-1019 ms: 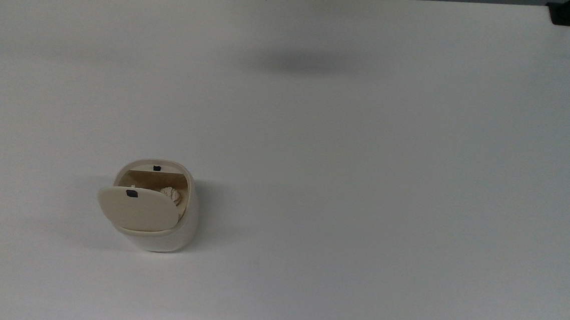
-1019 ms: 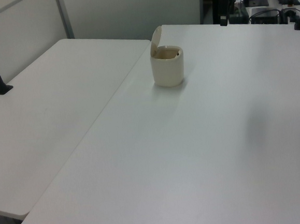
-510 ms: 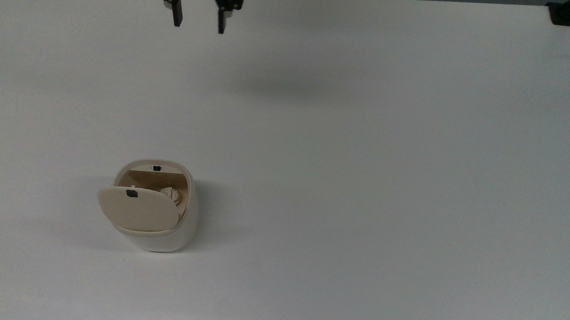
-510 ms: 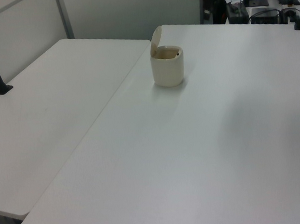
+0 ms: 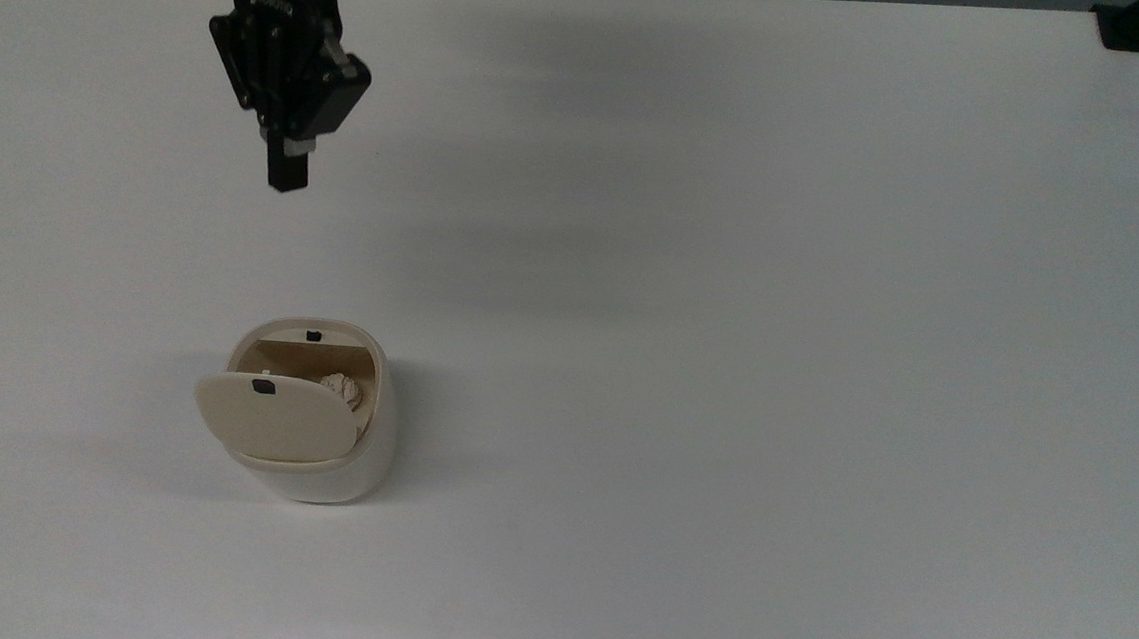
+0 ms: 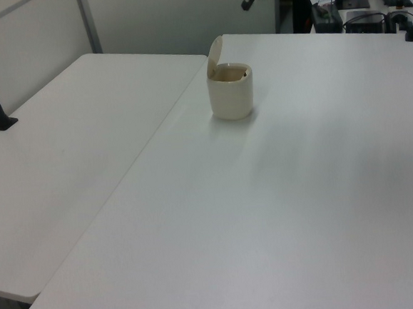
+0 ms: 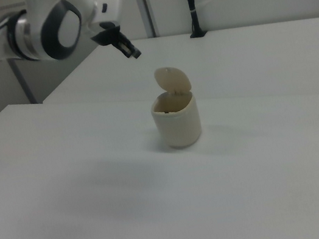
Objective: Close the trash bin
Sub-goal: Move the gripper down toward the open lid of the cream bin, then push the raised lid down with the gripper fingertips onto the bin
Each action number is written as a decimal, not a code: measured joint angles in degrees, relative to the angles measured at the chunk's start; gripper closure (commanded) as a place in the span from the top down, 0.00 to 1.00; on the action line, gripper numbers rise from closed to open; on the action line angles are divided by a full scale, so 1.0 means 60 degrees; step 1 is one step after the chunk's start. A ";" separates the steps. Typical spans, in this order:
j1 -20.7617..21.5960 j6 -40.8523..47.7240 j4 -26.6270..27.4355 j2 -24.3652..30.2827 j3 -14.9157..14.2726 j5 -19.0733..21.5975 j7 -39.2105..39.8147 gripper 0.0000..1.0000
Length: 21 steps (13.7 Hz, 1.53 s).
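1. Standing on the white table (image 5: 733, 271), the trash bin (image 5: 319, 462) was the landmark; in the top view it sat toward the lower left, and in the left view (image 6: 231, 95) it stood toward the far end of the tabletop, and in the right view (image 7: 177, 122) it stood upright near the middle of the tabletop.
2. Its lid (image 5: 272, 417) was raised, hinged at one edge and tipped up. In the right view the lid (image 7: 172, 81) stood almost upright above the bin's back rim, and in the left view it (image 6: 215, 51) rose on the left view's left side of the opening.
3. A small black mark (image 5: 263, 386) showed on the lid near its free edge, and a second black mark (image 5: 313, 336) sat on the bin's rim across the opening.
4. Inside the open bin lay a crumpled piece of pale paper (image 5: 342, 389).
5. The gripper (image 5: 286, 177) hung in the air well apart from the bin, above it in the top view and slightly to the top view's left of the bin's middle, touching nothing.
6. In the right view the gripper (image 7: 134, 53) was up and to the right view's left of the lid, higher than the bin, on the end of the white arm (image 7: 56, 26).
7. Its fingers looked pressed together as one dark tip, with nothing held between them.
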State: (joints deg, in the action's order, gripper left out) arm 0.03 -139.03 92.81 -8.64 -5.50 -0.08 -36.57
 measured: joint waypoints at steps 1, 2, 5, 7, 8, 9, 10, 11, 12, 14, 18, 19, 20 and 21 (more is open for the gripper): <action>0.0000 -0.0598 -0.0075 -0.0309 -0.0044 0.0000 -0.0696 0.00; -0.0002 -0.1215 -0.0226 -0.0735 -0.0108 -0.0001 -0.1426 0.00; -0.0058 -0.2620 -0.0722 -0.1790 -0.0284 0.0000 -0.2702 0.00; -0.0125 -0.3490 -0.0857 -0.2262 -0.0357 0.0001 -0.2988 0.00; -0.0130 -0.3775 -0.0864 -0.2401 -0.0368 0.0001 -0.3074 0.00; -0.0138 -0.4106 -0.0863 -0.2615 -0.0371 0.0009 -0.3183 0.00; -0.0137 -0.4233 -0.0865 -0.2765 -0.0371 0.0095 -0.3201 0.00; -0.0124 -0.4310 -0.0868 -0.2926 -0.0370 0.0181 -0.3201 0.00; -0.0104 -0.4331 -0.0869 -0.3038 -0.0367 0.0193 -0.3201 0.00; -0.0080 -0.4345 -0.0871 -0.3173 -0.0362 0.0193 -0.3201 0.00; -0.0105 -0.4345 -0.0625 -0.3109 -0.0362 0.0192 -0.2938 0.00; -0.0109 -0.4345 -0.0398 -0.2989 -0.0362 0.0192 -0.2735 0.00; -0.0109 -0.4287 -0.0210 -0.2889 -0.0360 0.0187 -0.2507 0.00; -0.0107 -0.3968 0.0033 -0.2759 -0.0326 0.0187 -0.2097 0.00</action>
State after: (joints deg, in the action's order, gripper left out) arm -0.62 -162.84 93.01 -25.19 -7.45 1.04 -49.15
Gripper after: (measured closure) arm 0.991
